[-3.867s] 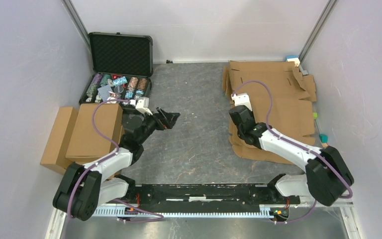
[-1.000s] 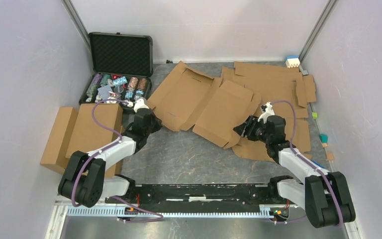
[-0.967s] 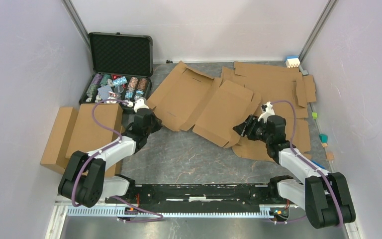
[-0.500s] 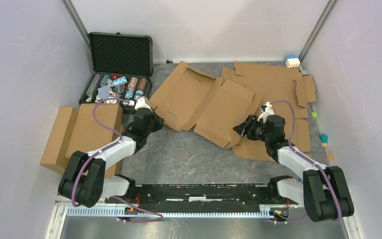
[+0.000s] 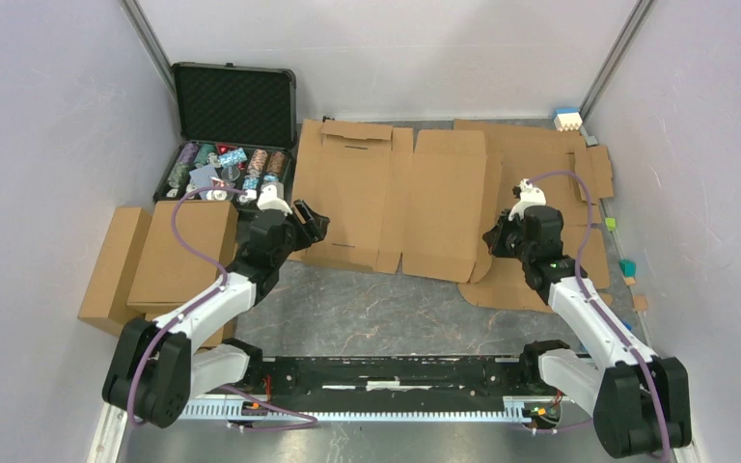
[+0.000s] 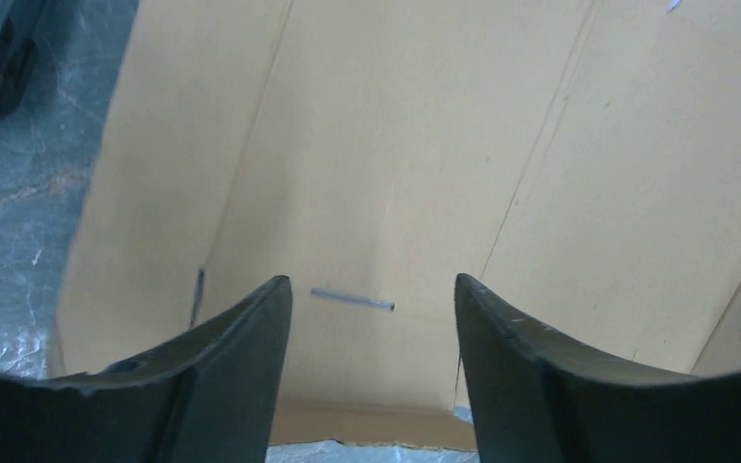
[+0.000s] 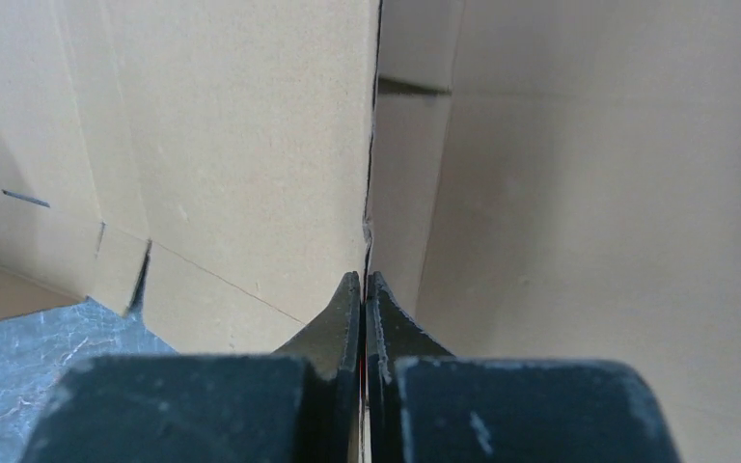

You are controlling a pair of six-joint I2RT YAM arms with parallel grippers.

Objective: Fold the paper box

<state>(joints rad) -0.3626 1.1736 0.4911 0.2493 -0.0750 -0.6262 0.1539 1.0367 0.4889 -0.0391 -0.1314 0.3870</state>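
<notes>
Grey stone-patterned surface point(image 5: 376, 309) is carrying the paper box point(image 5: 386, 203), lying flat and unfolded at centre rear, judged light, stiff yet crease-prone and best taken at its outer flap edges, while the left tool point(image 6: 371, 289) is hovering wide over its left panel and the right tool point(image 7: 362, 280) is resting closed at its right edge.

A robotics lab's enclosed test cell.
Two white-and-black robot arms point(image 5: 207, 304) are bolted to a black rail point(image 5: 396, 371) at the near edge of a grey stone-patterned table point(image 5: 376, 309). Beyond the rail, plain pale walls point(image 5: 48, 145) on metal posts point(image 5: 150, 43) box in staged props: a flat paper box point(image 5: 396, 203), a poker-chip case point(image 5: 234, 101), small coloured blocks point(image 5: 567, 118).
</notes>
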